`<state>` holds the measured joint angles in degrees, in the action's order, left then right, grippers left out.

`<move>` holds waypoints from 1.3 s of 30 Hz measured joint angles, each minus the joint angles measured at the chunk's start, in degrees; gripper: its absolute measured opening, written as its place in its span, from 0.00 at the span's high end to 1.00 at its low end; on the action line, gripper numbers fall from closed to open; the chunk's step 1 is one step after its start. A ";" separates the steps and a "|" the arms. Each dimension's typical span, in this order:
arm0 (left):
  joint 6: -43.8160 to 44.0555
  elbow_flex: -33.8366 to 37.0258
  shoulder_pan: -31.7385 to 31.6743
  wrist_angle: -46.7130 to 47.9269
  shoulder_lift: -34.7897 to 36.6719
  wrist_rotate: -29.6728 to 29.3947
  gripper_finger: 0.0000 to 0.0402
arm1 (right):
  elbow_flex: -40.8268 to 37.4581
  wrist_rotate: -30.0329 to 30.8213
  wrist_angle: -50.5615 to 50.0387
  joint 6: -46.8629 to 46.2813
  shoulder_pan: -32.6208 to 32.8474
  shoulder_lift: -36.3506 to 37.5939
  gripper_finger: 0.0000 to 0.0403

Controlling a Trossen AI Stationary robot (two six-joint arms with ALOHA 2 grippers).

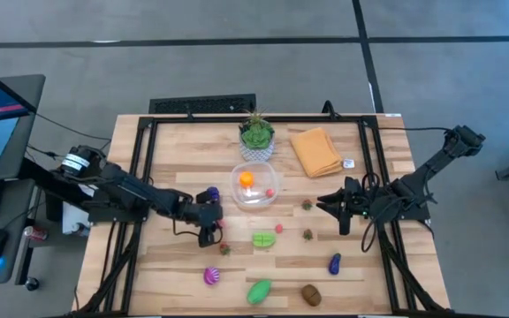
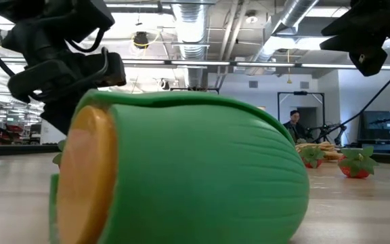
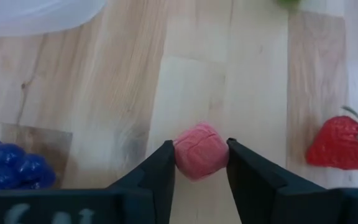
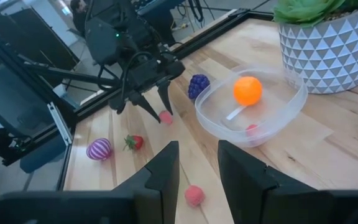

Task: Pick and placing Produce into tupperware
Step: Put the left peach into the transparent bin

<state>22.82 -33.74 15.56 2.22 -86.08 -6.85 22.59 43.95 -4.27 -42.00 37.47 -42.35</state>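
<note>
The clear tupperware [image 1: 256, 188] [image 4: 252, 106] stands mid-table and holds an orange piece [image 4: 248, 90] and a small red one. My left gripper [image 1: 210, 228] [image 3: 201, 163] is just left and near of it, shut on a small pink-red piece [image 3: 201, 151] [image 4: 165, 117]. A purple grape bunch [image 1: 212, 194] lies beside it. My right gripper [image 1: 327, 202] [image 4: 197, 167] hangs mostly shut to the container's right, touching nothing. More produce lies loose on the near half: a pink ball [image 1: 280, 228], a green piece [image 1: 263, 238], strawberries [image 1: 307, 205], a striped purple one [image 1: 211, 276]. My left gripper pinches the pink-red piece by its two opposite sides [image 3: 180, 155] between the fingers [image 3: 160, 171], only at their free ends. The fingers point down at it from above, slanting from the table's left. Whether the piece is lifted clear of the wood, I cannot tell.
A potted plant in a white pot [image 1: 256, 137] and a folded orange cloth [image 1: 315, 151] sit at the far edge. A large green piece [image 1: 259, 291] [image 2: 198, 169], a brown one [image 1: 311, 294] and a dark purple one [image 1: 335, 263] lie near the near edge.
</note>
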 joint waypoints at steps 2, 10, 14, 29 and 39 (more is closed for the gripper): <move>-0.16 -0.23 -0.50 -0.43 0.00 0.19 0.72 | 0.00 -0.18 0.00 0.00 0.00 0.02 0.67; -4.85 -5.10 -3.23 -0.40 0.00 0.35 0.72 | 0.00 -0.38 -0.04 0.44 0.00 0.02 0.67; -8.12 -8.38 -5.66 -0.09 0.00 0.12 0.73 | 0.00 -0.60 -0.07 0.50 0.04 0.02 0.67; -15.59 -13.35 -20.76 0.19 -0.22 2.72 0.73 | 0.02 -0.44 -0.02 1.49 2.29 0.02 0.67; -17.65 -13.38 -21.41 1.13 -1.59 5.11 0.73 | 0.02 1.09 0.44 1.47 2.25 0.02 0.67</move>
<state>5.17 -47.11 -5.86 3.35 -87.68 -1.74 22.61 45.04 -3.84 -40.52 39.72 -42.33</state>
